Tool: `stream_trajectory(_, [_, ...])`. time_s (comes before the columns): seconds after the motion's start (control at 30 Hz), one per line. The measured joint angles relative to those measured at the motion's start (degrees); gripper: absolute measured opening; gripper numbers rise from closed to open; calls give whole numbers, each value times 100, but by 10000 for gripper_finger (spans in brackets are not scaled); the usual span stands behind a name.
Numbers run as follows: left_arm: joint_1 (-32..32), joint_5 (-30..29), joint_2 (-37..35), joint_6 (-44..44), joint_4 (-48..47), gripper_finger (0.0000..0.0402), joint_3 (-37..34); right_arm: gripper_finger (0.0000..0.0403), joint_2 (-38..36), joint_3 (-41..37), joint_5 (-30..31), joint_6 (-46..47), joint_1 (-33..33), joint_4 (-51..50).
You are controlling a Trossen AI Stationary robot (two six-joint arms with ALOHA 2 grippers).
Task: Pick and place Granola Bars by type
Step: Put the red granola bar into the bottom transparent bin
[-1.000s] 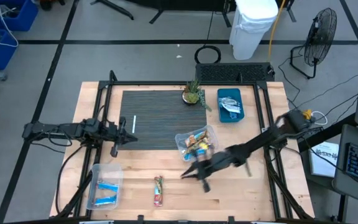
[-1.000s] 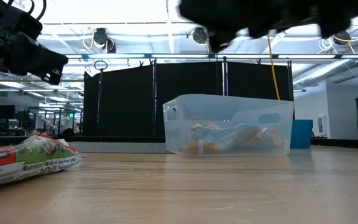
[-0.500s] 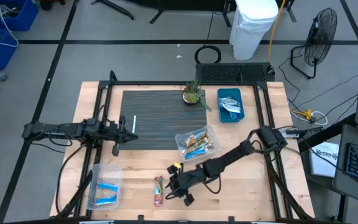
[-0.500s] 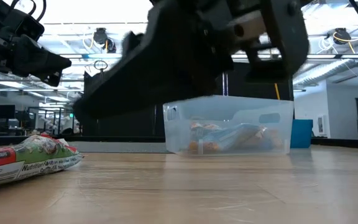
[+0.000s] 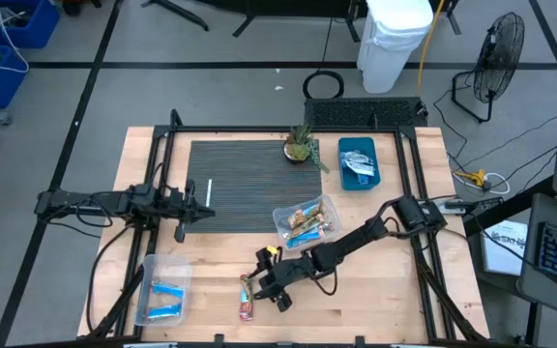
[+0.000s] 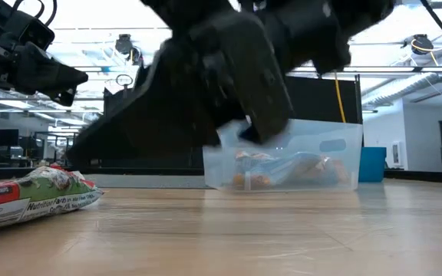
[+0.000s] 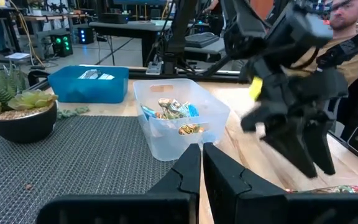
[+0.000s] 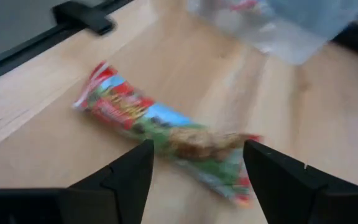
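Your right gripper point(image 8: 194, 180) hovers, fingers spread wide and empty, straddling the red-green granola bar point(image 8: 160, 134) to grasp it; left fingers point(image 7: 185, 180) rest closed.

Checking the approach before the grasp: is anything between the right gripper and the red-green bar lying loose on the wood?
Nothing visible. The right gripper is open just above the red-green bar, which lies alone on bare table between the fingers.

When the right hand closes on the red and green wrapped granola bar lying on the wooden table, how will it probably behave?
The red and green foil-wrapped granola bar lies flat, so it probably will not roll. Its crinkled wrapper ends look floppy and likely slippery, while the middle seems firmer. The open right hand straddles one half of the bar rather than that middle, which looks like the safer place to grip.
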Motion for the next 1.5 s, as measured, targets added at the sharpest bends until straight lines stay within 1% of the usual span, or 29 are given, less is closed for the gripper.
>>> stream_trajectory(0.03, [0,2,0,0,0,26,0,240,74,-6,-148,15,-21,64])
stream_trajectory(0.13, [0,2,-1,0,4,26,0,242,208,-6,-325,188,-76,207])
stream_trajectory(0.33, [0,2,1,2,5,26,0,237,315,-2,-368,321,-167,656])
stream_trajectory(0.4, [0,2,0,2,7,26,0,235,341,-6,-482,323,-199,704])
stream_trajectory(0.57, [0,2,1,4,6,26,-2,233,592,167,-800,616,-306,751])
stream_trajectory(0.7, [0,3,1,4,31,26,-4,232,879,464,-852,633,-316,772])
stream_trajectory(0.83, [0,4,1,4,28,26,-4,222,1046,617,-1084,618,-326,780])
stream_trajectory(0.93, [0,0,1,4,30,26,-4,203,1049,617,-1094,618,-329,761])
stream_trajectory(1.03, [0,7,0,4,32,26,-4,167,1053,617,-1096,582,-329,777])
stream_trajectory(1.3, [0,4,1,4,35,26,-4,23,1056,615,-1103,339,-344,935])
stream_trajectory(1.43, [0,4,1,4,35,26,-4,18,1067,602,-1121,272,-346,1128])
stream_trajectory(1.5, [0,3,1,4,35,26,-4,17,1058,593,-1264,251,-349,1267])
